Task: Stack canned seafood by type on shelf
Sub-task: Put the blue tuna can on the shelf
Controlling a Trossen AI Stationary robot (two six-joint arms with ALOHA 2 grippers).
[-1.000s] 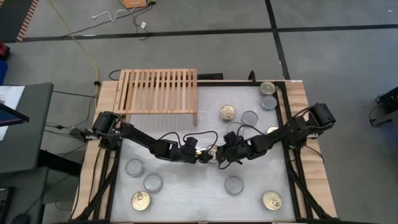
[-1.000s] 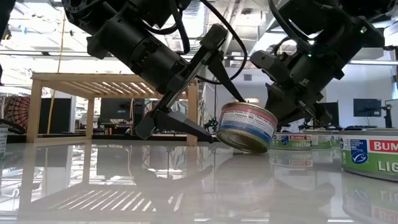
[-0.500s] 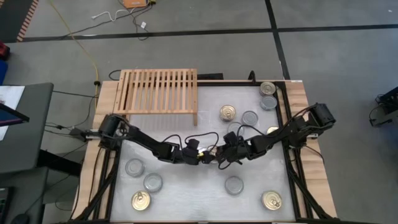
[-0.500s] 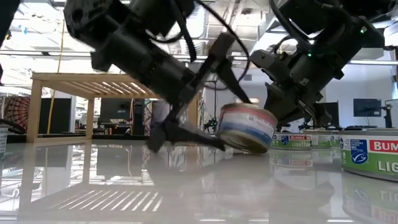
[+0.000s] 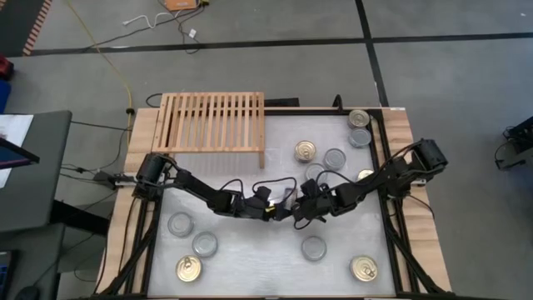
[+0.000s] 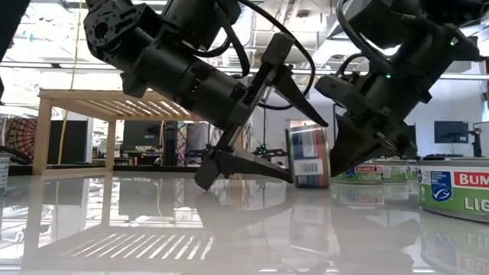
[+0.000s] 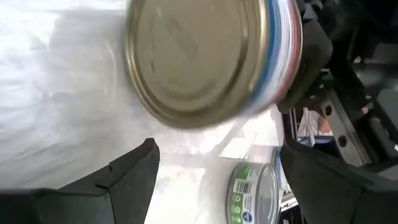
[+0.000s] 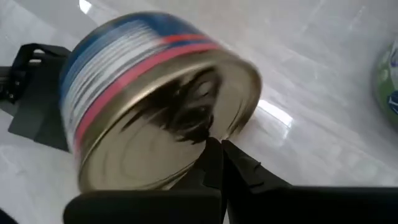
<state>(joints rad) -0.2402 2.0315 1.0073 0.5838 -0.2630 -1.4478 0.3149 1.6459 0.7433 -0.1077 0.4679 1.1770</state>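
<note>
I count five gold-topped cans (image 5: 306,151) on my table (image 5: 250,258), six silver-topped cans (image 5: 314,247), one can on edge (image 6: 308,156) between my arms, one wooden shelf (image 5: 210,122), and my two arms

The table (image 5: 250,250) has a white, glossy top set in a light-wood border, visible along its left and right edges. Black cables (image 5: 143,242) run along both side edges of the table. Beyond the far edge lies a grey floor (image 5: 433,83) crossed by dark lines. A yellow cord (image 5: 107,60) trails across the floor toward the far left corner of the table. An orange object (image 5: 180,4) lies on the floor farther off. A dark desk (image 5: 29,167) stands beside the left edge.
</note>
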